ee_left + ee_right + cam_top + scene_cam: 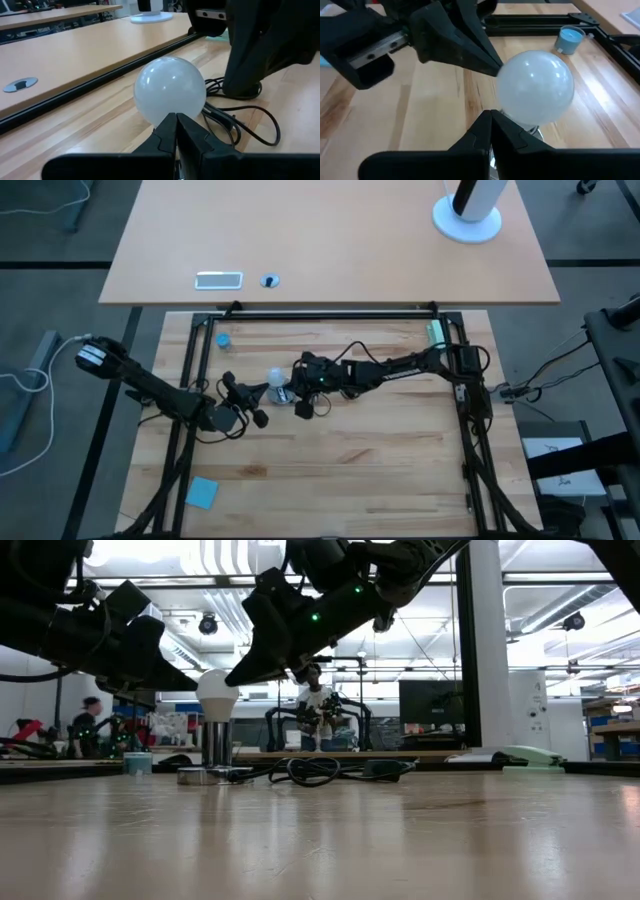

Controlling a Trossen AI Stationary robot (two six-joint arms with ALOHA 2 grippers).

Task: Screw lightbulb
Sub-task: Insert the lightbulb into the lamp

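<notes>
In the left wrist view the left gripper point(176, 131) has its fingers pressed together with nothing between them, tips just below the frosted lightbulb point(170, 90) at frame centre. The right wrist view shows the same of the right gripper point(491, 126): fingers closed, empty, tips at the bulb's lower curve. Whether either tip touches the glass cannot be told.

In the low view the lightbulb point(217, 692) stands upright at left of centre, its metal base sitting in the silver socket point(201, 775), with a black cord point(315, 770) looped to the right. From above, it sits at centre frame, the left gripper point(252, 392) reaching in from the lower left, the right gripper point(295, 385) from the right.

The bulb looks seated but perhaps not tightened. With both grippers closed, a sideways push could tilt it, cross the thread, or slide the light socket, and the cord loop near the right arm could snag. A blue cup point(223, 339) lies apart at upper left.
</notes>
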